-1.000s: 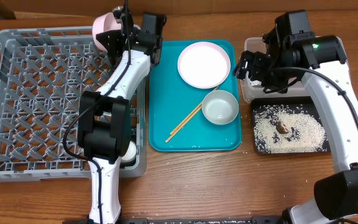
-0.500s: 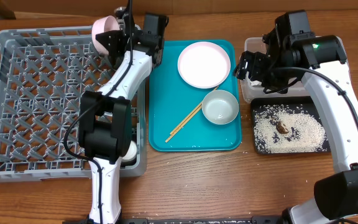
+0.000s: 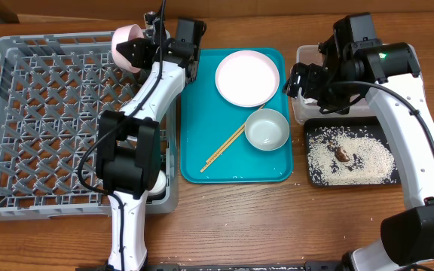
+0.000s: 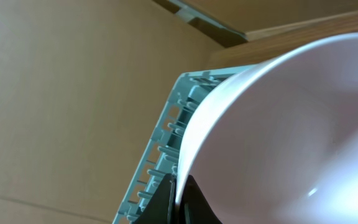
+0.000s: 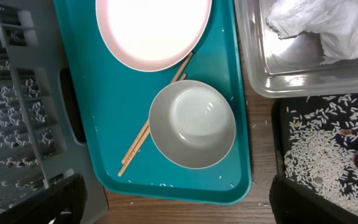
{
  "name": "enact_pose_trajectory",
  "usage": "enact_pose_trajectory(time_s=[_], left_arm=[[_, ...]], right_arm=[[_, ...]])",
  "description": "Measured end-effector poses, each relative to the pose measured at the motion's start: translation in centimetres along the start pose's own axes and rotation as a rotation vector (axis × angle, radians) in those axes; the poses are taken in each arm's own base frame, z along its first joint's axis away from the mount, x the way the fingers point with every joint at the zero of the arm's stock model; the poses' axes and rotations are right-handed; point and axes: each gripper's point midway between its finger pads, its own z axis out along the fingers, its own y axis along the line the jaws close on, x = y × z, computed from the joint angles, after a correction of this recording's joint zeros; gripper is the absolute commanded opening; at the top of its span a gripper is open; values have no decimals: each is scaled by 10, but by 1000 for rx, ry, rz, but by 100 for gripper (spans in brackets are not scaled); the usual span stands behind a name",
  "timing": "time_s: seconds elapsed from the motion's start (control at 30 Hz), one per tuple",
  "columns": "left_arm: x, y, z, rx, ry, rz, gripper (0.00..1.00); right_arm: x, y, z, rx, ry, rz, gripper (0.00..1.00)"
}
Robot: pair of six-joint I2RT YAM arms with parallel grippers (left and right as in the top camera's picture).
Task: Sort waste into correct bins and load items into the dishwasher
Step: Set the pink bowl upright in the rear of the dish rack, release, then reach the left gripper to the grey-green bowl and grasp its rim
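Pink bowl (image 3: 125, 35): pinched by rim in left end effector (image 3: 143, 47) over rack's (image 3: 44, 113) far edge; liable to slip or land outside. Right end effector (image 3: 301, 79): spread, empty.

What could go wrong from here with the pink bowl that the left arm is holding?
1. The left gripper pinches the pink bowl by its rim alone, so the bowl may slip or swing as it is lowered.
2. The bowl hangs near the far edge of the dish rack. Released there, it might catch the wall and tip out onto the table.
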Motion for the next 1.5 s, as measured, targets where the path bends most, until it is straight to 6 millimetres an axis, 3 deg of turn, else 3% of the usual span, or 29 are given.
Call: enact_pose_trajectory(time_s=[0.1,0.27,0.37,0.43,0.57,1.0,1.03,1.07,1.17,1.33,1.5], left_arm=[[0,-3,-3,32,-3,17,14],[1,-9,-5,76,-5,54,16],[2,-10,-6,88,-4,73,36],[4,-19,-6,133,-3,95,63],[11,-39,-8,210,-1,136,78],[3,-45,-23,232,-35,137,89],[2,-45,-26,231,-39,143,91],[2,-44,-27,228,-41,146,100],[1,-39,-38,229,-47,172,100],[10,-47,-70,270,-61,201,100],[7,-49,-85,452,-39,105,100]], right_arm=[[-2,1,0,-2,-6,-2,95],[-2,1,0,-3,-7,-3,95],[-2,1,0,-3,-7,-2,95],[-2,1,0,-2,-6,-2,95],[-2,1,0,-3,-10,-4,95],[-5,2,0,-7,-18,-6,96],[-5,2,0,-8,-21,-7,96],[-5,2,0,-10,-22,-8,96],[-6,2,0,-10,-23,-8,96],[-6,2,0,-10,-23,-8,96],[-6,2,0,-10,-23,-8,97]])
